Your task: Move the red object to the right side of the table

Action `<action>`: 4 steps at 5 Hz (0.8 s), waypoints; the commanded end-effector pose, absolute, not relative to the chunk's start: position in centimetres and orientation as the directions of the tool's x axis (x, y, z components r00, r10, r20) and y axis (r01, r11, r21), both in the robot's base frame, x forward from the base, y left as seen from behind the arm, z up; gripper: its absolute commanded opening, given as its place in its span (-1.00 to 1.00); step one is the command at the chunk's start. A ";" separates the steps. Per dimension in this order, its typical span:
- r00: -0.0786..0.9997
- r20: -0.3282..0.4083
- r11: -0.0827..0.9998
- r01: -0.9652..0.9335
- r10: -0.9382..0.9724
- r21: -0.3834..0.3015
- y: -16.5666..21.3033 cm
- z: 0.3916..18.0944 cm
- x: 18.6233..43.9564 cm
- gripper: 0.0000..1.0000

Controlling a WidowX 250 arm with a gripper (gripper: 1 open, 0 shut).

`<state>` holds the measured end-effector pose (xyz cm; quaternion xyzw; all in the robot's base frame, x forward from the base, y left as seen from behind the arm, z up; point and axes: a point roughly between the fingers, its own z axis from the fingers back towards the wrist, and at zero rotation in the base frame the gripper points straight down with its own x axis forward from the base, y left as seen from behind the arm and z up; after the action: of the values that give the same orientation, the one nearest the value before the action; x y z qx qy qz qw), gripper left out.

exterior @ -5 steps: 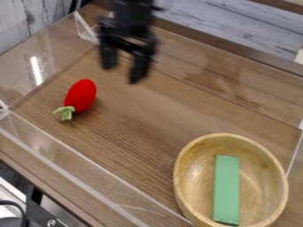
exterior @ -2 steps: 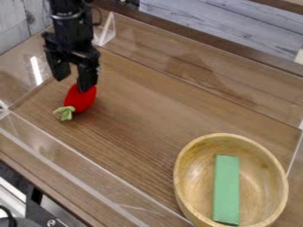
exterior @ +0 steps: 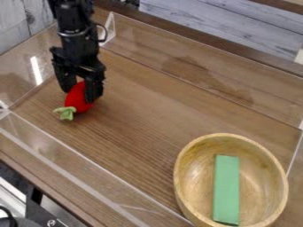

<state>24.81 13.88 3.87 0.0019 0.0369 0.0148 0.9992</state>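
From where I stand, the black end effector (exterior: 76, 82) hangs straight down over the left part of the counter (exterior: 166, 97), its two dark fingers (exterior: 58, 76) spread wide apart. Between them sits the red object (exterior: 76, 95), a small strawberry-like toy lying on the wood grain. One finger comes down on its left side and the other on its right, so the fruit's upper part is framed by the open jaws. Whether the pads actually touch the red skin I cannot tell; the fingers stand parted rather than pressed together, and the fruit lies on the counter surface.

The toy's green leafy stem (exterior: 66, 113) pokes out toward the lower left, clear of the fingers and flat on the wood.

Low clear acrylic walls (exterior: 83, 160) run along the edges of the brown counter, and the near one passes in front of the fruit.

Well apart from all this, in the lower right corner, a round light wooden bowl (exterior: 190, 168) rests on the counter. Inside it lies a flat green rectangular block (exterior: 226, 188), its long side pointing roughly away from me.
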 end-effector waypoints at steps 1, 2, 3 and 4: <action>0.999 -0.031 0.999 -0.045 0.045 0.014 13.7 4.1 26.3 1.00; 0.997 -0.032 0.997 -0.078 0.077 -0.005 14.7 4.3 26.9 1.00; 0.994 -0.041 0.995 -0.102 0.102 -0.017 15.7 4.5 27.4 -1.00; 0.994 -0.056 0.995 -0.093 0.091 -0.031 14.7 3.5 26.7 -1.00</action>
<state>26.30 14.59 2.55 -0.0245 0.0435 0.0485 0.9976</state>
